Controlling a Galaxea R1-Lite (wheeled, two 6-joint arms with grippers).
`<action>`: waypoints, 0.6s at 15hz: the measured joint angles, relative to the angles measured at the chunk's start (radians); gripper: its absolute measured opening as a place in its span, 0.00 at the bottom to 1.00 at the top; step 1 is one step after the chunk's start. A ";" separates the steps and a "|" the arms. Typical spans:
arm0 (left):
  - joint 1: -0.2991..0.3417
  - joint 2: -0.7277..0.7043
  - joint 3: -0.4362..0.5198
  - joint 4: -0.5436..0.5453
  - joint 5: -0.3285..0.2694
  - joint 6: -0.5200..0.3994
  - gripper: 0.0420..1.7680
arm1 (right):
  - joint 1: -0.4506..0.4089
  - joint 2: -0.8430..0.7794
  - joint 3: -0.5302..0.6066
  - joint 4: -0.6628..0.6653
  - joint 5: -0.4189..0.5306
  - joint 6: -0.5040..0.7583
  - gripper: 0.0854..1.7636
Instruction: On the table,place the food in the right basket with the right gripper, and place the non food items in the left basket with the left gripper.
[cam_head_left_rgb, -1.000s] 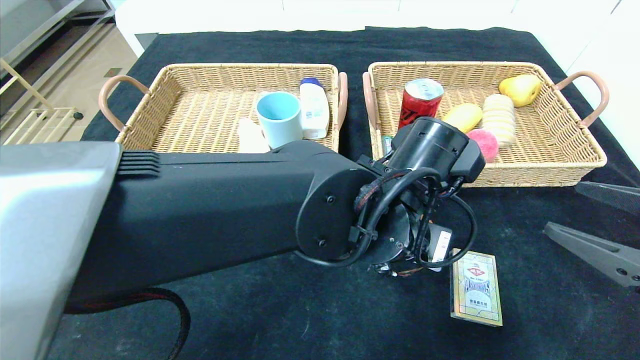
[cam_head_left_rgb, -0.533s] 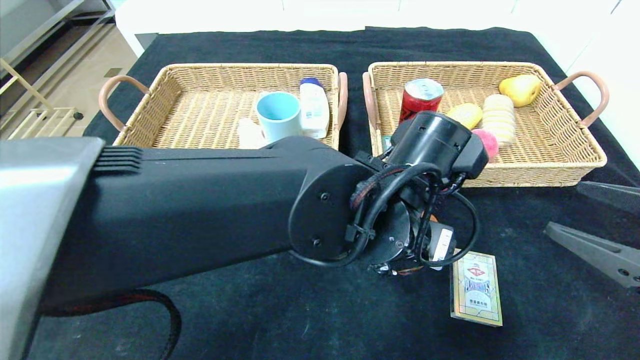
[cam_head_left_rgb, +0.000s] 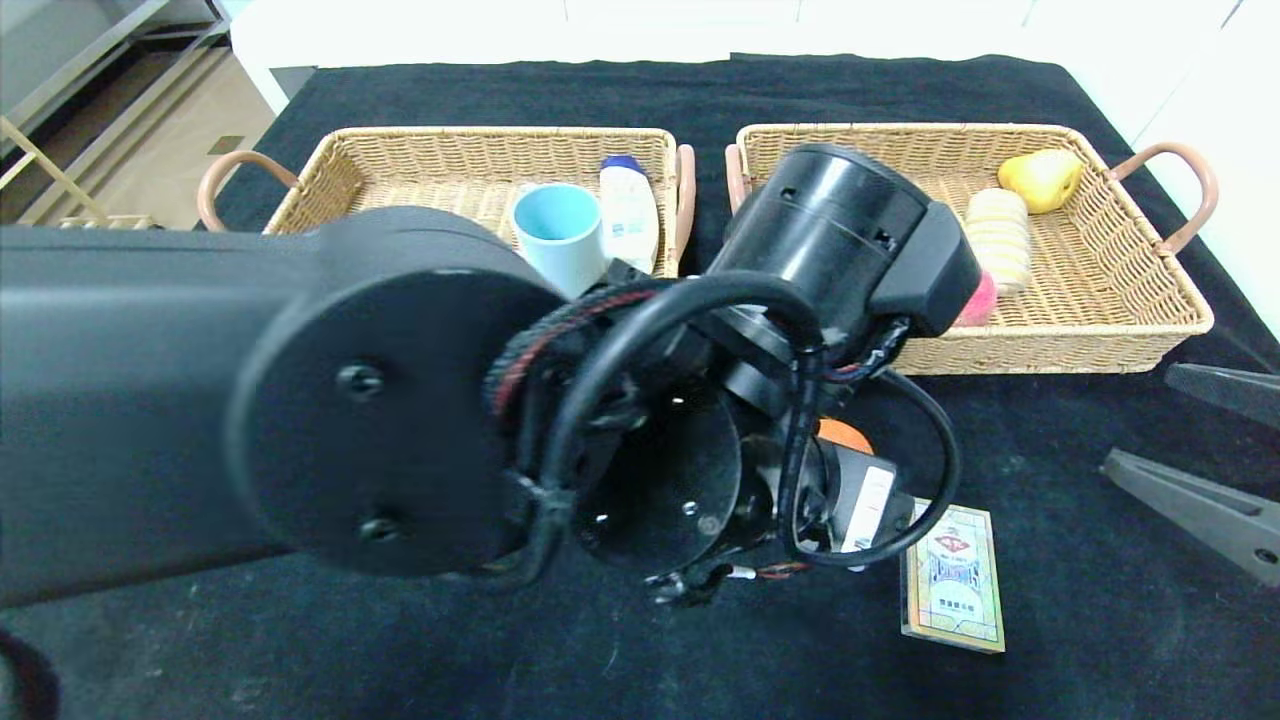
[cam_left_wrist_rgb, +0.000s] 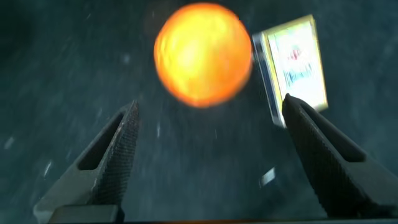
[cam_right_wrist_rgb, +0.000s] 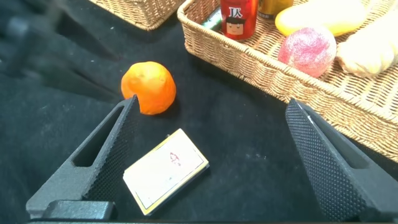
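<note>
My left basket (cam_head_left_rgb: 400, 170) holds the cup (cam_head_left_rgb: 558, 232) and bottle (cam_head_left_rgb: 628, 210). My left hand (cam_left_wrist_rgb: 208, 155) hangs spread over the orange (cam_left_wrist_rgb: 202, 53) and card box (cam_head_left_rgb: 952, 585), both unsorted on the table (cam_head_left_rgb: 1050, 480). Right basket (cam_head_left_rgb: 1120, 250) has food; right hand (cam_right_wrist_rgb: 211, 155) spread, idle.

Your left arm (cam_head_left_rgb: 400, 400) is matte black: a round joint cap with two screws, looped black cables, one in red-flecked braid, and a white label. Both end effectors carry dark grey, ribbed, tapered fingers (cam_left_wrist_rgb: 112, 162).
</note>
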 joint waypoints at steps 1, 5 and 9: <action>-0.006 -0.043 0.051 -0.004 0.009 0.000 0.93 | 0.001 -0.001 0.001 0.002 0.000 0.000 0.97; -0.001 -0.214 0.293 -0.215 0.033 0.008 0.95 | 0.008 -0.001 0.006 0.022 0.001 -0.002 0.97; 0.082 -0.369 0.594 -0.521 0.035 0.111 0.96 | 0.011 0.004 0.008 0.021 0.002 -0.004 0.97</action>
